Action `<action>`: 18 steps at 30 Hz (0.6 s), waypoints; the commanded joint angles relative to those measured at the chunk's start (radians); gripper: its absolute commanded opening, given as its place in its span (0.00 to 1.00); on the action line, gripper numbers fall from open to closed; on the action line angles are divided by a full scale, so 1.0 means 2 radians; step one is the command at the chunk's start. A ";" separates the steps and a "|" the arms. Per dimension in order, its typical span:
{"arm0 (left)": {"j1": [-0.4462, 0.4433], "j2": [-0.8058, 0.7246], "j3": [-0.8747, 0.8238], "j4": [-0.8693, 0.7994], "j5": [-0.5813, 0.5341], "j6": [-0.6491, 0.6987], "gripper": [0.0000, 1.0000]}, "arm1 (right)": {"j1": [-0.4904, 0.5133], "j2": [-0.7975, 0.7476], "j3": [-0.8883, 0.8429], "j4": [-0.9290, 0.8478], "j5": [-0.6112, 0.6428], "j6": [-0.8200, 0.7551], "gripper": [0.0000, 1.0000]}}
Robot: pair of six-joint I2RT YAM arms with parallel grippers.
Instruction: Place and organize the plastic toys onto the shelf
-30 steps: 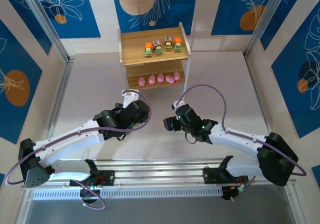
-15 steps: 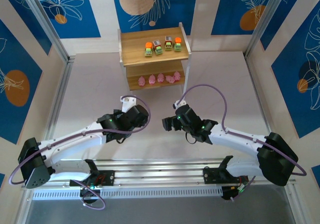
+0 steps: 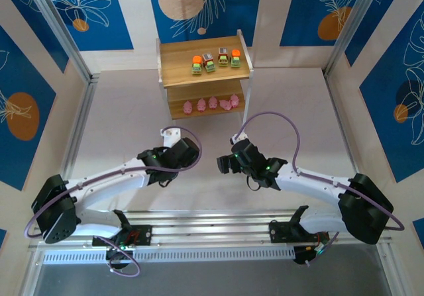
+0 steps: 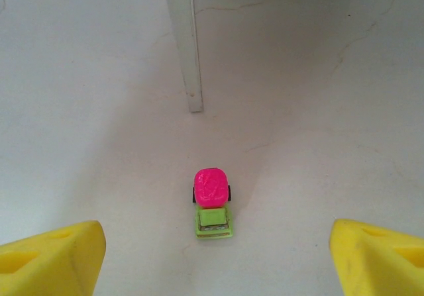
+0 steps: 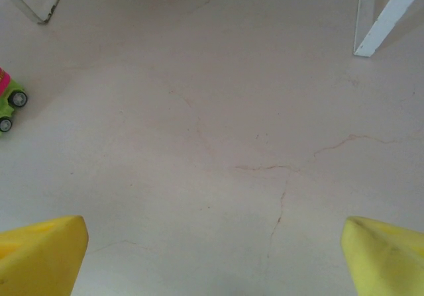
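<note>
Pink-capped and blocky, one green-yellow toy car (image 4: 212,206) stands on the matte white table (image 4: 331,110), just before the thin white leg (image 4: 185,44) of the shelf (image 3: 173,67). Four more blocky cars (image 3: 209,63) line the shelf's top wooden board, and five rounded pink figures (image 3: 212,102) line the lower. In front of the shelf, the left gripper (image 4: 215,244) and right gripper (image 5: 213,240) spread their yellow fingers wide, holding nothing.
</note>
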 commanded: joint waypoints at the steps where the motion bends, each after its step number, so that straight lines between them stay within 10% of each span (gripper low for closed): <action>1: 0.009 0.012 -0.013 0.015 0.011 -0.018 0.87 | -0.003 0.004 0.013 -0.005 0.007 0.009 0.97; 18: 0.042 0.092 -0.028 0.080 0.058 -0.025 0.71 | -0.010 0.005 0.014 -0.007 0.003 0.013 0.96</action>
